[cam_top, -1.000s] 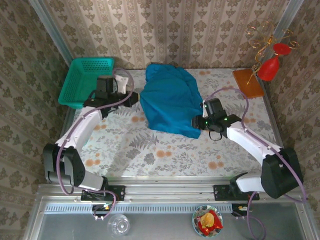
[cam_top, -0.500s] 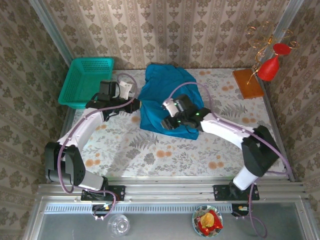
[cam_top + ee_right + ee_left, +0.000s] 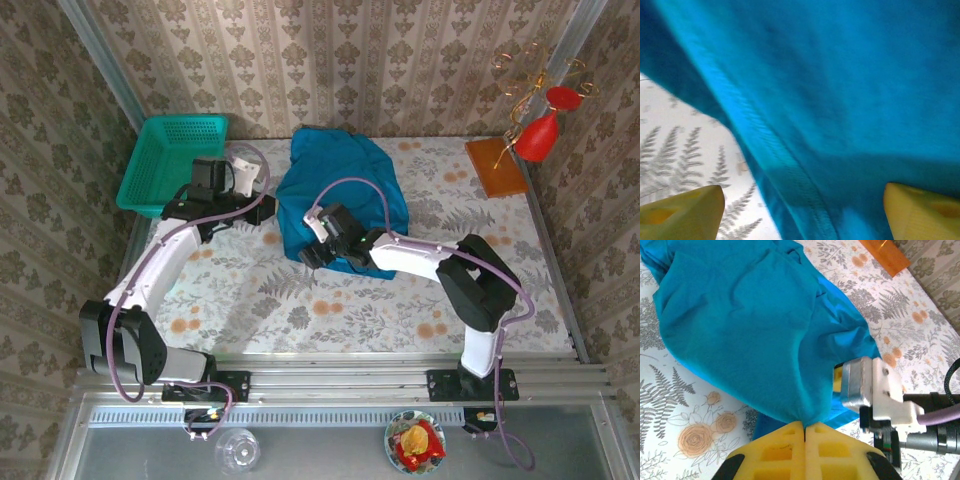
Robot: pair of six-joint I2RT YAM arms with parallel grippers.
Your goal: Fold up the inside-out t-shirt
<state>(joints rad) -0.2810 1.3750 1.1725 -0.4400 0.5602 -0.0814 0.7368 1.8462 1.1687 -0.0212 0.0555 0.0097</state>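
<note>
Across the table (image 3: 250,295): one pinch, one gape

Leftward, the left gripper (image 3: 804,429) is pinching the t-shirt (image 3: 340,190) at its edge, jaws together. Blue cloth is lying bunched mid-table. The right gripper (image 3: 800,210) is gaping wide astride the hem, gripping nothing.

Bright even light, soft shadows, right wrist view blurred

My left gripper (image 3: 804,426) is pinched tight on the left edge of the t-shirt (image 3: 340,190), arm stretched forward. My right arm folds across to the t-shirt's near hem, right gripper (image 3: 802,212) spread wide there.
</note>
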